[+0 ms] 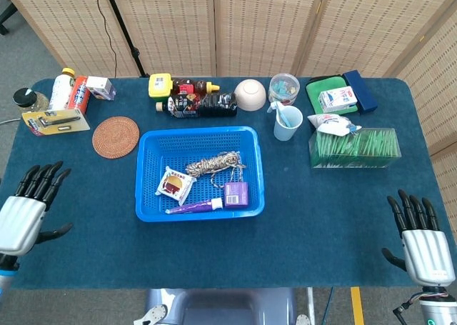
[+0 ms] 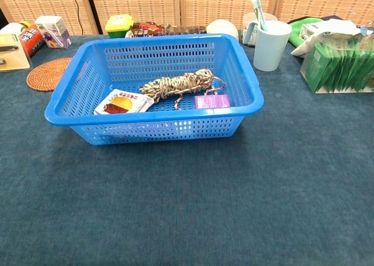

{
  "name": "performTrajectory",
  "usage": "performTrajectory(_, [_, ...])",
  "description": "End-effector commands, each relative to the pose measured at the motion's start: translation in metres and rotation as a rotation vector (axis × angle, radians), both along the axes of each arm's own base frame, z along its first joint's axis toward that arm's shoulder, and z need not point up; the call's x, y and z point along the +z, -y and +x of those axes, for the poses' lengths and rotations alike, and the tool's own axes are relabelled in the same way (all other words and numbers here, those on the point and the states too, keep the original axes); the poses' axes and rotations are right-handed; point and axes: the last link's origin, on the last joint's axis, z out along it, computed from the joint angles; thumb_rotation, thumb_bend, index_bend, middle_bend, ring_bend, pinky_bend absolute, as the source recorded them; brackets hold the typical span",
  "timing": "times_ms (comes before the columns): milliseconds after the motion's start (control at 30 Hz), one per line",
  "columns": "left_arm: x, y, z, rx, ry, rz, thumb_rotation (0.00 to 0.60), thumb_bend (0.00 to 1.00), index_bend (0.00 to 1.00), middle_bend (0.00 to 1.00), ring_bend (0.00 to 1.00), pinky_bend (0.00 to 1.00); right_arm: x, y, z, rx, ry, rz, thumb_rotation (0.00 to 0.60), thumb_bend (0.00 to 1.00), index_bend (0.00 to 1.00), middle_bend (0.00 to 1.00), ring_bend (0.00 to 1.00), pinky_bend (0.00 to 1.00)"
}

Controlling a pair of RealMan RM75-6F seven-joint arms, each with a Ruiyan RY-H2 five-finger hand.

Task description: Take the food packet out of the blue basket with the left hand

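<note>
Woven folding screens (image 1: 214,25) back a table covered in dark blue cloth (image 1: 335,211). Landmark: blue basket (image 1: 199,135), mid-table. Food packet (image 1: 174,183) lies flat on the basket floor, left part, tilted; in chest view (image 2: 123,102) it sits near the front-left wall. Coiled rope (image 1: 214,163) just right of and behind the packet, apart from it or barely touching, can't tell. Purple box (image 1: 236,193) in the basket's front-right part, purple tube (image 1: 194,207) along the front wall.

Left hand (image 1: 27,209) is well left of the basket, near the table's front-left edge, fingers spread and pointing up toward the far side, holding nothing; not touching basket. Right hand (image 1: 421,238) well right of the basket at the front-right edge, fingers straight and apart, holding nothing. Neither hand shows in chest view.

Behind-left of basket: round woven coaster (image 1: 115,136). Further left and behind: bottles and small cartons (image 1: 75,93), carded item (image 1: 56,121). Directly behind the basket: yellow tub (image 1: 159,85), dark sauce bottles (image 1: 200,103), cream bowl (image 1: 250,94). Behind-right: pale blue cup (image 1: 287,123) with a toothbrush in it, clear jar (image 1: 283,88). Right of basket: clear box of green packets (image 1: 355,147), green tray (image 1: 330,93) with a milk carton (image 1: 337,98) on it.
</note>
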Motion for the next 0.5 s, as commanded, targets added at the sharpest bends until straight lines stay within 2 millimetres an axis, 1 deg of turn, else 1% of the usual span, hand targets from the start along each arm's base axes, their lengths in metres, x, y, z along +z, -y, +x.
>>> performTrajectory(33, [-0.008,-0.038,0.050,-0.091,-0.103,-0.089,0.600,0.00,0.00,0.00,0.00,0.00,-0.001,0.000,0.000,0.000,0.001,0.006,0.600,0.00,0.00,0.00,0.00,0.00])
performTrajectory(133, [-0.018,-0.056,0.070,-0.103,-0.130,-0.139,0.600,0.00,0.00,0.00,0.00,0.00,-0.002,0.001,0.000,-0.001,0.003,0.007,0.600,0.00,0.00,0.00,0.00,0.00])
performTrajectory(233, [-0.034,-0.074,0.085,-0.100,-0.163,-0.187,0.600,0.00,0.00,0.00,0.00,0.00,-0.002,0.003,-0.001,-0.007,0.005,0.006,0.600,0.00,0.00,0.00,0.00,0.00])
performTrajectory(300, [-0.048,-0.086,0.097,-0.104,-0.164,-0.222,0.600,0.00,0.00,0.00,0.00,0.00,-0.002,0.005,-0.003,-0.015,0.005,0.006,0.600,0.00,0.00,0.00,0.00,0.00])
performTrajectory(500, [-0.081,-0.110,0.122,-0.117,-0.207,-0.256,0.600,0.00,0.00,0.00,0.00,0.00,-0.002,0.010,-0.008,-0.038,0.007,0.009,0.600,0.00,0.00,0.00,0.00,0.00])
